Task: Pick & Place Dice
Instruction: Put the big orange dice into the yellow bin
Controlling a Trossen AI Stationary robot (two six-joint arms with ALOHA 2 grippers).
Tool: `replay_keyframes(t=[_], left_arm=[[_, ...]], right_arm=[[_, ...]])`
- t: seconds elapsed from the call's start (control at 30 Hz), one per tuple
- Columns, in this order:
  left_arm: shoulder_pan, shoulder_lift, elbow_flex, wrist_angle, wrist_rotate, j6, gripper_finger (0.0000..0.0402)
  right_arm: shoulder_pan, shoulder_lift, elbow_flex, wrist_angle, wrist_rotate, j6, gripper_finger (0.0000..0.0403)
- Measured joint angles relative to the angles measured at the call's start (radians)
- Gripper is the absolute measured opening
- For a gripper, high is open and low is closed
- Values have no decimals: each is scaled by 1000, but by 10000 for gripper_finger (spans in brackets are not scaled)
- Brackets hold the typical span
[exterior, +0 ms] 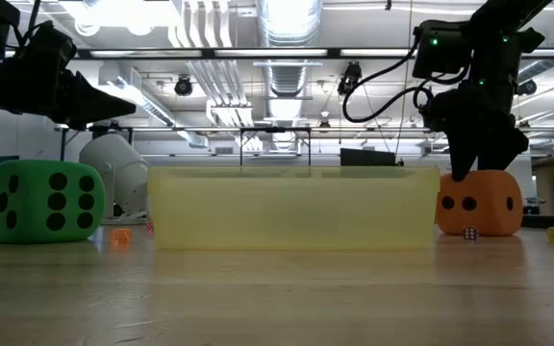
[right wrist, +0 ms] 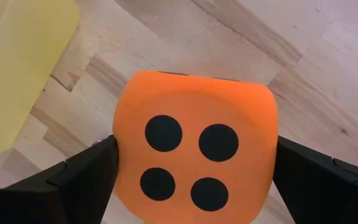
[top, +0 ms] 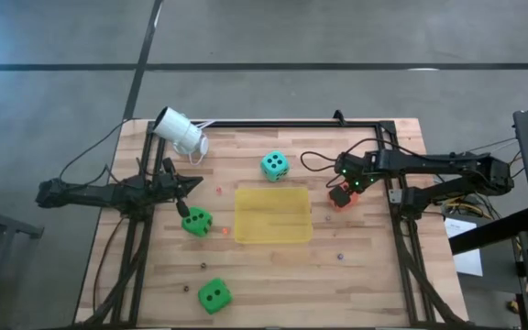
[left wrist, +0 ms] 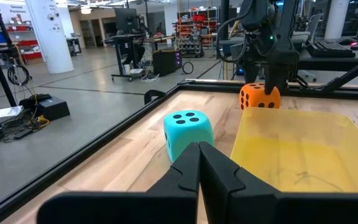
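Observation:
The orange-red die sits on the table to the right of the yellow tray. Its four-pip face shows in the right wrist view. My right gripper points down over it, open, one finger at each of two opposite sides; in the low view the die rests flat on the wood. The teal die lies beyond the tray's far edge. One green die lies to the tray's left and another near the front edge. My left gripper hangs shut and level at the table's left. My right gripper comes from above, its fingers right beside two opposite sides of the orange-red die. I cannot tell whether they touch it. The die stands flat on the table.
White mugs lie at the far left corner. The low yellow tray takes up the table's middle. Tiny dice and beads are scattered on the wood. A black frame borders the table.

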Motion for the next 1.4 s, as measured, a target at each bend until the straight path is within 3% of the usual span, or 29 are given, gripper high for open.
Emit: replay_keyframes(t=[0.6, 0.83, 1.23, 1.4], left_arm=[[0, 0, 0, 0, 0, 0, 8], [0, 0, 0, 0, 0, 0, 8], [0, 0, 0, 0, 0, 0, 8], [0, 0, 0, 0, 0, 0, 8]], right_arm=[[10, -11, -2, 13, 5, -19, 400], [33, -13, -26, 43, 53, -14, 400], [33, -13, -44, 51, 45, -14, 399], [32, -13, -44, 50, 31, -12, 375]])
